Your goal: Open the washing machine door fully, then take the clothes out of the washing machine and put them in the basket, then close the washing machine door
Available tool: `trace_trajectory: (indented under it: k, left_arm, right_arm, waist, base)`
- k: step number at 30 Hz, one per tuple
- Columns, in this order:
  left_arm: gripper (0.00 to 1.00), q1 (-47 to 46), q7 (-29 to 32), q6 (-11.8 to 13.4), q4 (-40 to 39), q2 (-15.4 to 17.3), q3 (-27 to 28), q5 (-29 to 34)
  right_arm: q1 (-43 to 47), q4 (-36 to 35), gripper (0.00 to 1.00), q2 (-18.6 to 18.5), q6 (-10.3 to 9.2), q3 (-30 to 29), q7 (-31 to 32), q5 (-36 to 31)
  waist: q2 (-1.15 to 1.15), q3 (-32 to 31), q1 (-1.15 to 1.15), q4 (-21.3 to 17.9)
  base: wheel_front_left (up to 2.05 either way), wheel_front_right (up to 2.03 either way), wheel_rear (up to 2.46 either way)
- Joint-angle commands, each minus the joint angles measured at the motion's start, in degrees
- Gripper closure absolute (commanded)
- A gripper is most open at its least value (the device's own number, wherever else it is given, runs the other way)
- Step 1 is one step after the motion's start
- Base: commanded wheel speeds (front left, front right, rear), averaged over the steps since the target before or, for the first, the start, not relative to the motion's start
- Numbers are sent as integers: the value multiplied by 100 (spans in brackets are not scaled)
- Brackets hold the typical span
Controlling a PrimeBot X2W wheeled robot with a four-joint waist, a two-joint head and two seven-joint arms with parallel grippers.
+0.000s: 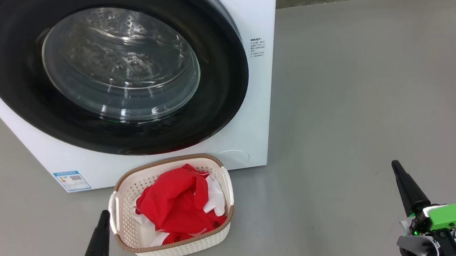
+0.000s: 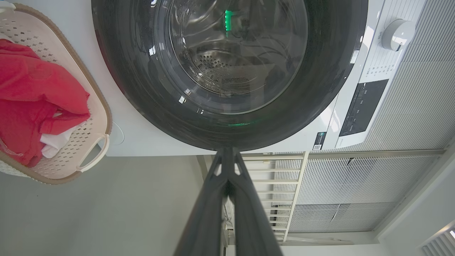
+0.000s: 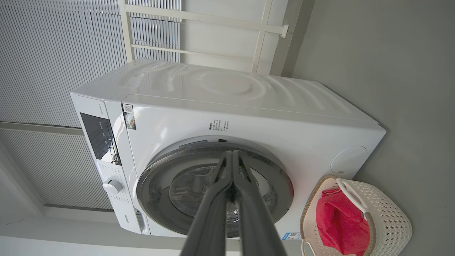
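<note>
A plain laundry area: a big white front-loading washing machine [image 3: 249, 106] stands on a smooth grey floor [image 1: 368, 95], with ribbed pale wall panels [image 3: 53, 53] and a white barred frame [image 3: 199, 16] far behind it.

— Where's the head camera looking?
— Forward and down, close on the washing machine door [image 1: 113, 71] and the basket [image 1: 180, 247] below it.
— The wrists?
— Both tipped sideways: the left one near the door, the right one further back. All three share door and basket.
</note>
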Motion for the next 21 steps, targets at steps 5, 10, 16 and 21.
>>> trace_trajectory:
  k: [5,10,16,21]
  left_arm:
    - [100,-223,66,-38,-113,45,212,8]
    - [100,-224,69,-38,-113,43,215,10]
    - [100,-224,71,-38,-113,40,218,13]
    - [100,-224,74,-38,-113,38,221,16]
  right_arm:
    - [-244,-172,100,-84,3,81,34,36]
    - [-244,-172,100,-83,3,80,34,35]
    - [-245,-172,100,-82,3,79,35,34]
    - [-245,-172,100,-81,3,78,36,33]
  waist:
    - [0,0,0,0]
    - [0,0,0,0]
    - [0,0,0,0]
    - [0,0,0,0]
  base:
    - [0,0,0]
    - [0,0,0]
    - [0,0,0]
    - [0,0,0]
